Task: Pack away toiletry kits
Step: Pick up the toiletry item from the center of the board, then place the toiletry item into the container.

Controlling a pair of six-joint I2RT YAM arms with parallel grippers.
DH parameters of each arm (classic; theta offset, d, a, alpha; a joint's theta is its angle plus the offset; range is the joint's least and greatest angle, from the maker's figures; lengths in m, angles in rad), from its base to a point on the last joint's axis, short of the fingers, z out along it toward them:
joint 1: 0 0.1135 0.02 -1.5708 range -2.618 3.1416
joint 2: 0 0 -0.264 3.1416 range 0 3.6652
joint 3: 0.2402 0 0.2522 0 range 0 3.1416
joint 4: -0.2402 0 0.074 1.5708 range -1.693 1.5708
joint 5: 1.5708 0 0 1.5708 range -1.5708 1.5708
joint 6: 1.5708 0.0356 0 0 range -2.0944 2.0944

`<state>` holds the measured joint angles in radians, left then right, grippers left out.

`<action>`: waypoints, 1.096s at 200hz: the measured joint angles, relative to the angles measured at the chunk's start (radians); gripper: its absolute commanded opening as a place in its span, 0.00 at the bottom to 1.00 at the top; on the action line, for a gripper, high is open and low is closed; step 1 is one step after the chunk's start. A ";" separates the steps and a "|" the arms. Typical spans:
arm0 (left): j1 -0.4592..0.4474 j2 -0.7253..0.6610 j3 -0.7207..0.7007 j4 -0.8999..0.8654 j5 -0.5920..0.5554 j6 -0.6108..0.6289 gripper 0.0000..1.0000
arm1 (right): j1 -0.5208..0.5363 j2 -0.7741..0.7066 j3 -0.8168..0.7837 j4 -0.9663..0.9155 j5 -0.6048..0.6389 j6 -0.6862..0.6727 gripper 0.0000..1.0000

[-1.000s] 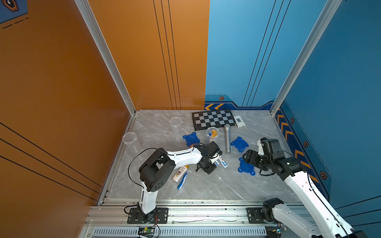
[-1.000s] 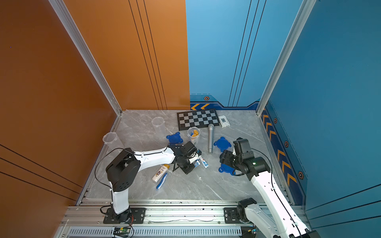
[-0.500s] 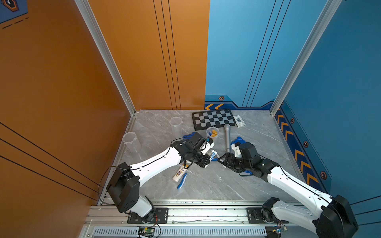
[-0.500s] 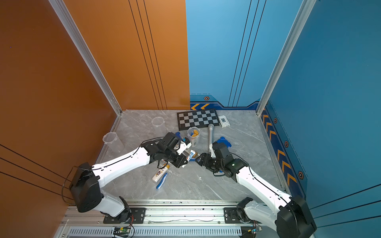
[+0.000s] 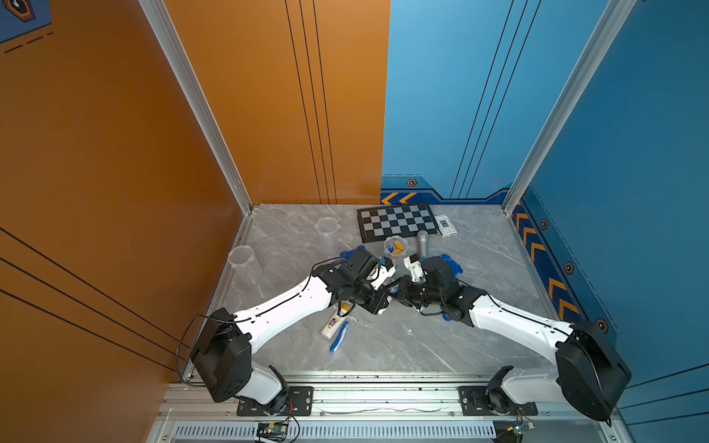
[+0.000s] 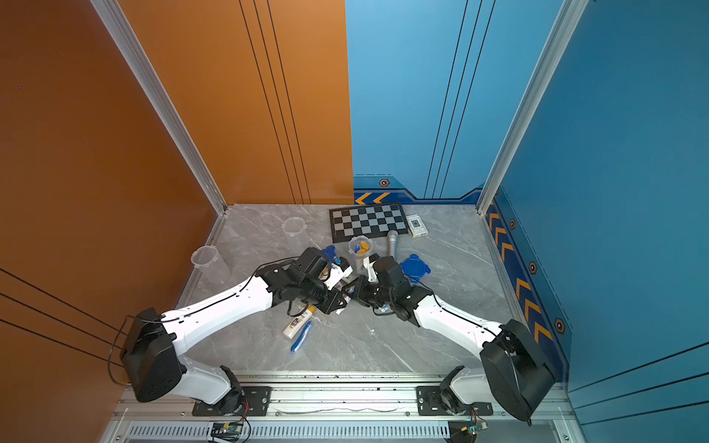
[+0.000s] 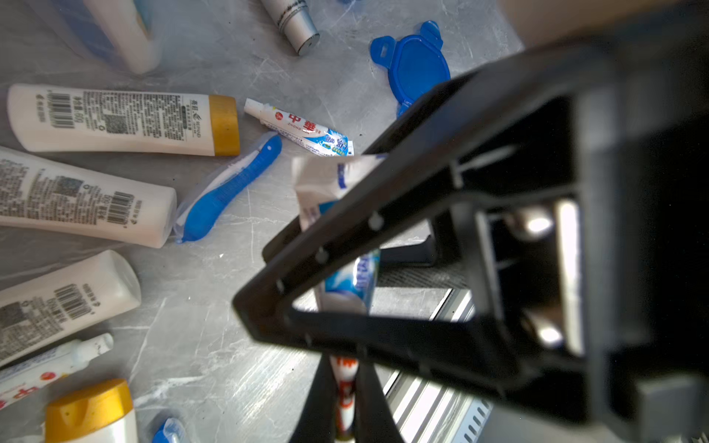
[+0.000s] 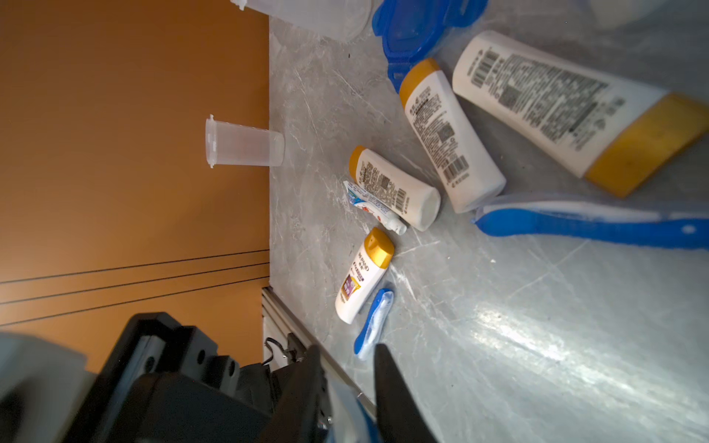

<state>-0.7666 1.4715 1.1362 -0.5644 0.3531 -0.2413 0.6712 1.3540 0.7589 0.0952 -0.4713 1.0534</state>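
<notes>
A white-blue toothpaste tube [image 7: 347,284] hangs above the table between both arms. My left gripper [image 7: 345,383] is shut on its red-printed end. My right gripper [image 8: 347,356] is shut on the tube's other end [image 8: 345,414], and one of its fingers [image 7: 383,214] crosses the left wrist view. In both top views the grippers [image 5: 383,303] [image 5: 399,291] meet mid-table. A clear cup [image 5: 395,245] behind them holds a yellow-capped bottle and something blue. Two empty cups [image 5: 327,230] [image 5: 242,259] stand to the left. Bottles [image 7: 115,119] [image 7: 76,195], a blue toothbrush [image 7: 226,188] and another tube [image 7: 299,128] lie below.
A bottle [image 5: 337,322] and a toothbrush [image 5: 339,337] lie nearer the front rail. Blue lids [image 5: 450,262] [image 5: 349,253] flank the arms. The silver microphone [image 5: 422,241], the chessboard [image 5: 397,222] and a small card box [image 5: 445,225] are at the back.
The left gripper has risen over the table's middle and the right has come in to meet it there. The right gripper, open earlier, has closed on the tube that the left gripper carried up from the pile.
</notes>
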 measured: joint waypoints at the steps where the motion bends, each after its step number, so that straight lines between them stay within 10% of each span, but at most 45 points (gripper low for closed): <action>1: 0.000 0.000 0.000 0.000 0.000 0.000 0.08 | 0.000 0.001 0.000 0.000 0.001 0.007 0.09; 66: 0.082 -0.002 -0.013 0.008 0.011 -0.050 0.73 | -0.042 0.067 0.336 -0.317 0.111 -0.238 0.00; 143: 0.173 -0.029 -0.031 0.007 -0.076 -0.109 0.85 | -0.097 0.383 0.851 -0.513 0.514 -0.608 0.00; 219: 0.186 -0.063 -0.031 0.007 -0.110 -0.123 0.90 | -0.081 0.549 0.892 -0.495 0.626 -0.687 0.00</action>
<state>-0.5804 1.4082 1.1057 -0.5571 0.2428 -0.3641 0.5900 1.9026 1.6505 -0.3996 0.1551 0.3660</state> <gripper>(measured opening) 0.901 0.091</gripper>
